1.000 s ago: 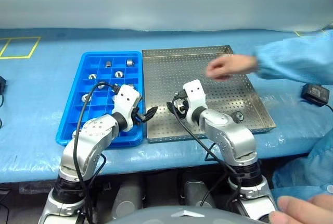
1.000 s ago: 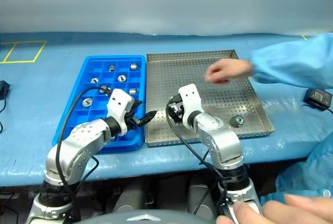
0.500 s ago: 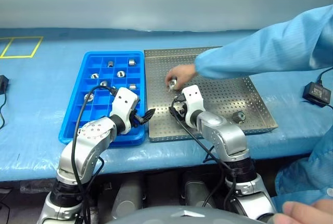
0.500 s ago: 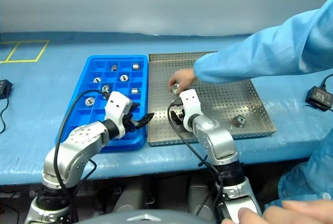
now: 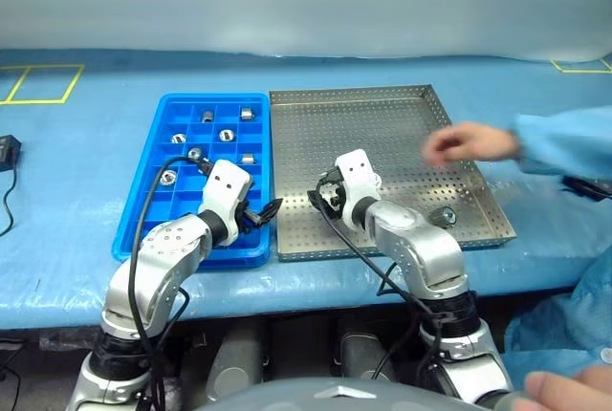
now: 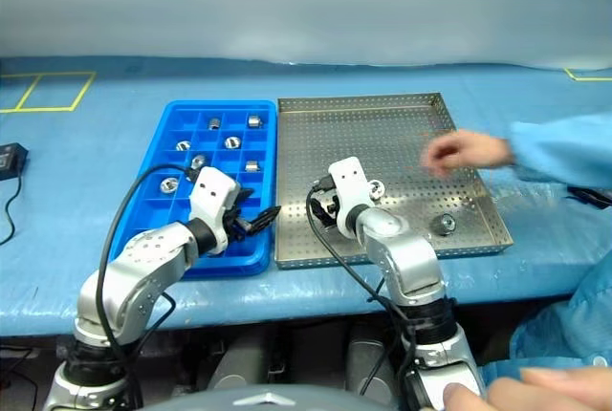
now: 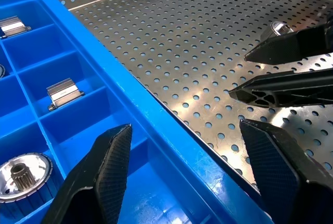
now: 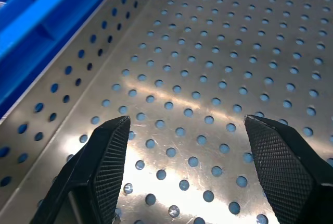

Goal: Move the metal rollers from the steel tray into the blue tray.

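Across the blue table (image 5: 76,172), a person's hand (image 5: 467,141) is withdrawing after leaving another of the metal rollers (image 6: 375,184) in the steel tray (image 5: 382,105) beside the blue tray (image 5: 153,182), giving the empty, spread right gripper (image 5: 323,199) and left gripper (image 5: 263,212) more to move.

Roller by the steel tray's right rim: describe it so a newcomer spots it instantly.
Find the steel tray, right of the blue tray. The roller sits near its front right corner, right of the right gripper's arm. Unlike the second roller tucked against that gripper's white housing, it lies alone on bare perforated floor.
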Motion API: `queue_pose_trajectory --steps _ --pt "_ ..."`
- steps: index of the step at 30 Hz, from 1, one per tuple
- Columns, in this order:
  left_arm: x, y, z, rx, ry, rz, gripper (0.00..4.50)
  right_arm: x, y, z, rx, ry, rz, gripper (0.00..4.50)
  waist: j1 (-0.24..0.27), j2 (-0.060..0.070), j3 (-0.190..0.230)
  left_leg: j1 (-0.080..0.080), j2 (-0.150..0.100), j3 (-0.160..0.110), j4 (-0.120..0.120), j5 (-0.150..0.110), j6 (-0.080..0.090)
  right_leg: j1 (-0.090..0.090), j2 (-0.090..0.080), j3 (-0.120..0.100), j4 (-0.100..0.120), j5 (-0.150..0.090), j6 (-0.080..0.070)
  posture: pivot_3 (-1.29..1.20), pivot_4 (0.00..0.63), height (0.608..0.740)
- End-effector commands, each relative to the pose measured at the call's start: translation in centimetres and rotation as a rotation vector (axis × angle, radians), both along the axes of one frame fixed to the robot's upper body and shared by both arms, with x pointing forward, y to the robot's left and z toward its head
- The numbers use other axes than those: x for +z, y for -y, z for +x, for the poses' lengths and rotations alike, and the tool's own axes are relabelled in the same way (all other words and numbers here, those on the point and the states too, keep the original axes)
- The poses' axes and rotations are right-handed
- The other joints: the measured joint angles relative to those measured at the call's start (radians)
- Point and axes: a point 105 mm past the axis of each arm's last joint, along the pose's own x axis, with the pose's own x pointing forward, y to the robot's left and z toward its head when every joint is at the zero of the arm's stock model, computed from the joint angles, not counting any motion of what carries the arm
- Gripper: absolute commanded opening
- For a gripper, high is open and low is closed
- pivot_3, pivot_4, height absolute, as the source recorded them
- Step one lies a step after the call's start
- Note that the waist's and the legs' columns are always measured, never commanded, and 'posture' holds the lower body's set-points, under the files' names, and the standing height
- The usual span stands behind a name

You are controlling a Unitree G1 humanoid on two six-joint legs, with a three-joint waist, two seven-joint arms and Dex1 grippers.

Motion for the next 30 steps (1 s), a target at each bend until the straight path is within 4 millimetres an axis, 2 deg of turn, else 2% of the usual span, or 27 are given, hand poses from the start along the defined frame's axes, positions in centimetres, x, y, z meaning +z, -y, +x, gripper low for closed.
queue_pose_trajectory --steps 1,7,10,14,19,25,30 --pt "2.1 1.2 0.8 -0.032 0.086 -0.056 3.6 2.6 -0.6 -1.4 0.08 0.097 0.011 3.7 0.001 0.0 0.0 0.0 0.0 0.0 0.0 0.0 0.0 0.0 0.0 0.0 0.0 0.0 0.0 0.02 0.15 0.74" --pt "2.8 4.0 2.2 -0.152 0.131 -0.087 3.6 5.9 1.8 -1.0 -0.046 0.217 0.012 3.7 -0.006 0.0 0.0 0.0 0.0 0.0 0.0 0.0 0.0 0.0 0.0 0.0 0.0 0.0 0.001 -0.07 0.15 0.74" --pt "2.8 6.1 3.2 -0.246 0.136 -0.078 3.6 6.6 3.4 -1.4 -0.066 0.276 -0.1 3.7 -0.011 0.0 0.0 0.0 0.0 0.0 0.0 0.001 0.0 0.0 0.0 -0.001 0.0 0.0 0.0 -0.11 0.15 0.74" --pt "2.2 8.1 5.1 -0.314 0.142 -0.017 3.6 5.3 4.2 -3.7 0.031 0.259 -0.236 3.7 -0.034 0.001 0.0 0.0 -0.006 0.0 -0.001 0.001 0.0 0.0 0.0 -0.001 0.0 0.0 0.0 -0.18 0.15 0.74" --pt "1.8 9.1 8.0 -0.288 0.146 -0.039 3.6 3.7 3.5 -6.4 0.147 0.213 -0.263 3.7 -0.075 0.001 0.0 0.0 -0.005 -0.001 -0.003 0.001 0.0 -0.001 0.001 -0.001 0.001 -0.002 0.001 -0.23 0.15 0.74" --pt "0.2 9.8 10.4 -0.263 0.109 -0.005 3.6 3.2 3.2 -6.7 0.129 0.204 -0.249 3.7 -0.12 0.001 0.0 0.001 -0.005 -0.001 -0.001 0.001 0.0 0.0 0.001 0.0 0.001 -0.001 0.003 -0.3 0.15 0.74" --pt "-1.1 10.2 11.5 -0.228 0.062 0.024 3.6 3.0 3.1 -7.0 0.115 0.2 -0.245 3.7 -0.146 0.001 0.0 0.001 -0.003 -0.002 -0.001 0.001 0.0 0.0 0.0 0.0 0.001 -0.001 0.004 -0.32 0.15 0.74"
